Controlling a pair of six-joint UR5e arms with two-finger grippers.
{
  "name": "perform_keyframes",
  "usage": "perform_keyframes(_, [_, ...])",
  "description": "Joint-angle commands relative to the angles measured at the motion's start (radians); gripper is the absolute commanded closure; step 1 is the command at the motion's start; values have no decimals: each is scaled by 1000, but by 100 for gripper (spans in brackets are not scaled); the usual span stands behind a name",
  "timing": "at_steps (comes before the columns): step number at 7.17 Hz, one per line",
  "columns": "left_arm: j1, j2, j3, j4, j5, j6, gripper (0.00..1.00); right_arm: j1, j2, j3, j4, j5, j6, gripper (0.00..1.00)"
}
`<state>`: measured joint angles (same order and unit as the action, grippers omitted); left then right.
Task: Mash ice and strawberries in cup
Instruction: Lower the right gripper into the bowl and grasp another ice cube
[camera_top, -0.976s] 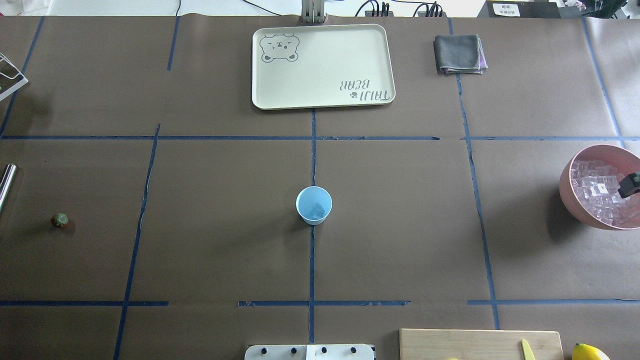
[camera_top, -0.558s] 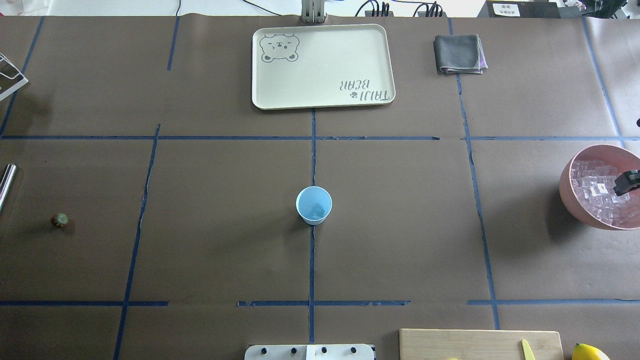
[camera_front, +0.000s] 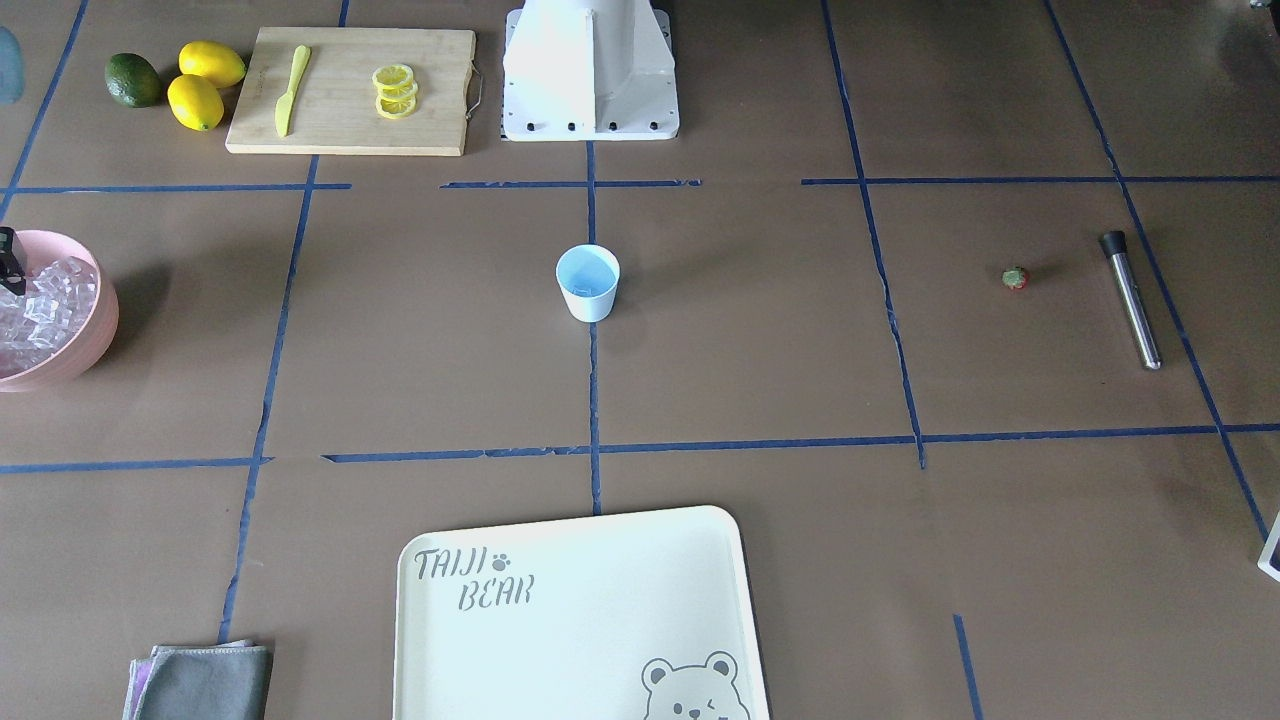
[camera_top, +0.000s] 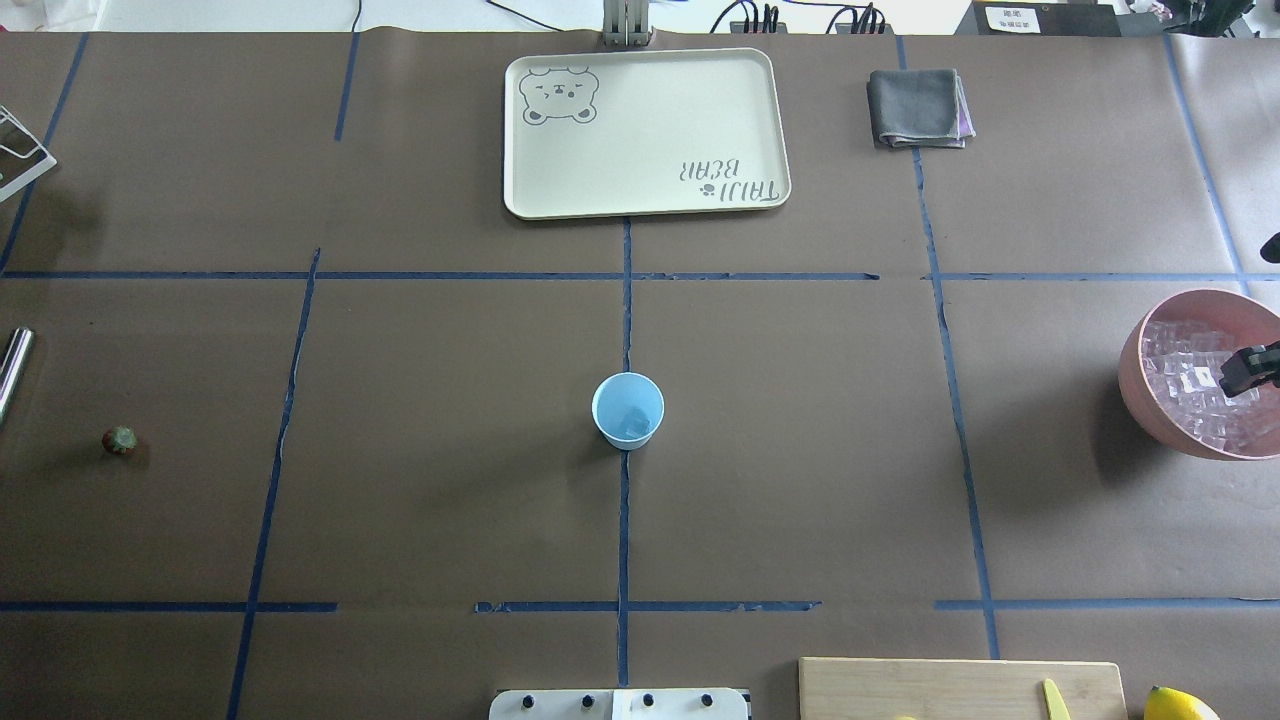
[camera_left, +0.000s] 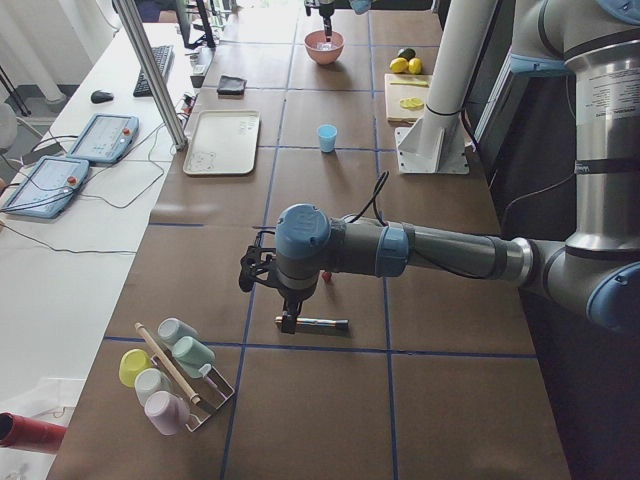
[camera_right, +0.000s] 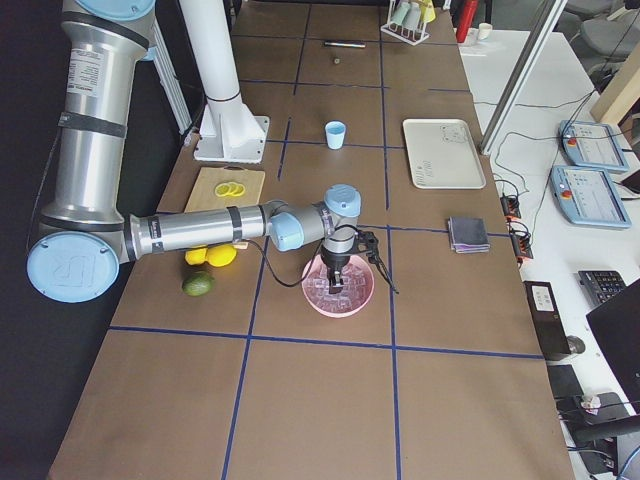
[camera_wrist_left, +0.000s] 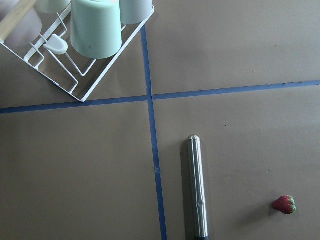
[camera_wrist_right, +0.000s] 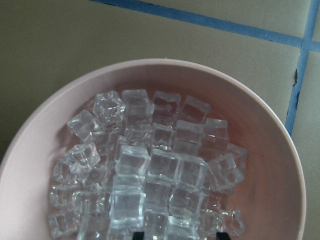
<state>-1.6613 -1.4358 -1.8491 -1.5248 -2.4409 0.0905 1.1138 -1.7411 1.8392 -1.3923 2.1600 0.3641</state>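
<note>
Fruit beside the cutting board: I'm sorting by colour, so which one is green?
The dark green fruit, farthest from the cutting board; both lemons beside it are yellow.

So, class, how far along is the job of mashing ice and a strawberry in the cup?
Done: the cup seems to hold a little ice already. In hand: the right gripper hangs over the pink bowl of ice cubes. Left: the strawberry lies on the table beside the metal masher, both untouched, so no mashing yet.
</note>
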Motion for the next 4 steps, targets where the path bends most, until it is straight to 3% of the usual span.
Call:
perform_keyframes(1, [0,0,-1,0,-1,0,0,-6,0,-12,1,0,-1,44])
perform_keyframes(4, [0,0,-1,0,-1,0,0,-15,0,-20,1,0,-1,44])
